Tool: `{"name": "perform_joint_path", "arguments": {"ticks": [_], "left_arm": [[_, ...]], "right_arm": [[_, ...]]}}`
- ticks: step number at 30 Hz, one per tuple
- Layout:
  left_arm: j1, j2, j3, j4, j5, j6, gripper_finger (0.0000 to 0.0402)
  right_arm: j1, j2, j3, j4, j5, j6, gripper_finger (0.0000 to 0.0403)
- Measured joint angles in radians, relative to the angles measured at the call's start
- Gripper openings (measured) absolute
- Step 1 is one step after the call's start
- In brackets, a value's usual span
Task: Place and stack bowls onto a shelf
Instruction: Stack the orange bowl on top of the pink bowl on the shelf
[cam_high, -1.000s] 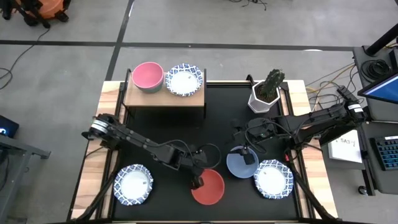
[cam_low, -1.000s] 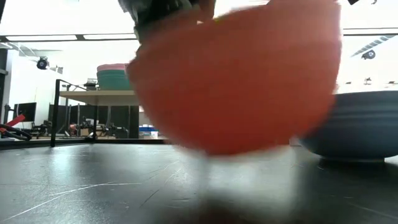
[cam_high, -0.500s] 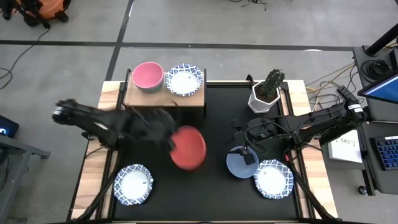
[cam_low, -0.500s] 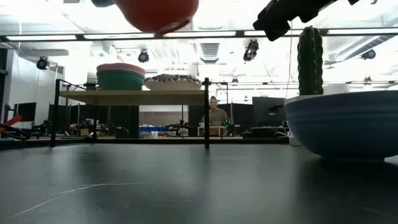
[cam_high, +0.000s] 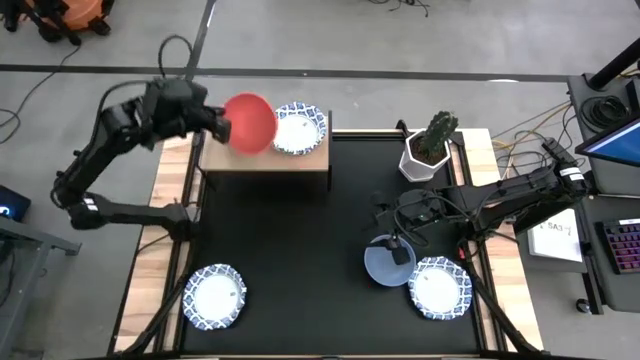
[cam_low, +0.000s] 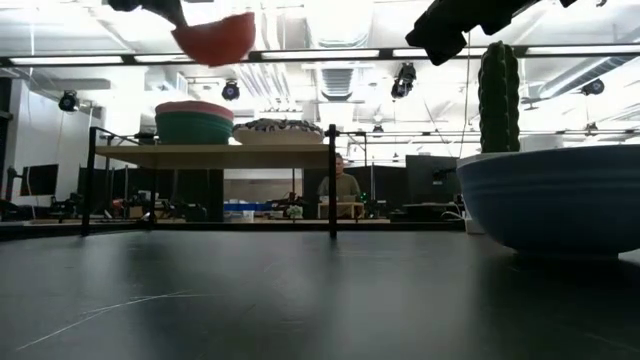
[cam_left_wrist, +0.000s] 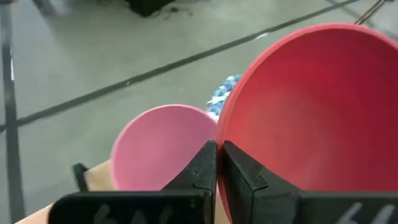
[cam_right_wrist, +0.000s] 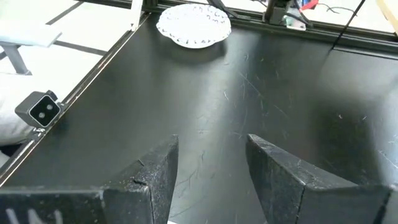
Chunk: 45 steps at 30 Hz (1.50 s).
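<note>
My left gripper (cam_high: 218, 122) is raised over the shelf's (cam_high: 265, 158) left end, shut on the red bowl (cam_high: 250, 122), which hangs high in the low view (cam_low: 215, 38). Right under it a pink bowl (cam_left_wrist: 163, 146) sits nested in a green one (cam_low: 194, 128) on the shelf top. A white blue-rimmed bowl (cam_high: 297, 128) stands next to them. My right gripper (cam_high: 400, 250) hangs open above the blue bowl (cam_high: 386, 264), which stands on the table. Two more white patterned bowls (cam_high: 214, 297) (cam_high: 438, 287) rest on the table. My left gripper pinches the red bowl's rim (cam_left_wrist: 219, 134), one finger (cam_left_wrist: 199, 171) outside the wall and the other (cam_left_wrist: 239, 174) inside. It comes from the table's left. The bowl is lifted clear and tilted slightly, above the pink bowl.
A cactus in a white hexagonal pot (cam_high: 430, 150) stands at the table's far right. The black table top (cam_high: 300, 230) is bare between shelf and near bowls. Wooden side boards (cam_high: 160, 250) flank it. A small camera (cam_right_wrist: 38, 109) sits at the table edge.
My left gripper has lifted the red bowl clear of the table's near middle and swung it up and toward the far left edge, over the shelf's pink bowl. The bowl has tipped only slightly on the way.
</note>
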Motion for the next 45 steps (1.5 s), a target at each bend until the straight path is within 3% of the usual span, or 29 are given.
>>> {"name": "perform_joint_path", "arguments": {"ticks": [4, 9, 16, 22, 33, 45], "left_arm": [[0.199, 0.044, 0.004, -0.039, 0.116, 0.078, 0.0000], [0.329, 0.111, 0.003, -0.092, 0.142, 0.147, 0.0000], [0.338, 0.173, 0.003, -0.080, 0.153, 0.209, 0.0000], [0.338, 0.215, 0.003, -0.077, 0.074, 0.233, 0.0000], [0.352, 0.256, 0.036, -0.085, 0.071, 0.245, 0.0002], [0.362, 0.269, 0.052, -0.121, 0.070, 0.234, 0.0075]], "right_arm": [[0.000, 0.000, 0.000, 0.000, 0.000, -0.004, 0.0178], [0.000, 0.000, 0.000, 0.000, 0.000, -0.008, 0.0178], [0.000, 0.005, 0.000, -0.001, 0.000, 0.020, 0.0178], [0.000, 0.027, 0.000, 0.000, 0.001, 0.051, 0.0178], [0.000, 0.039, 0.000, 0.000, 0.001, 0.060, 0.0178], [0.000, 0.039, 0.000, 0.000, 0.001, 0.056, 0.0178]]}}
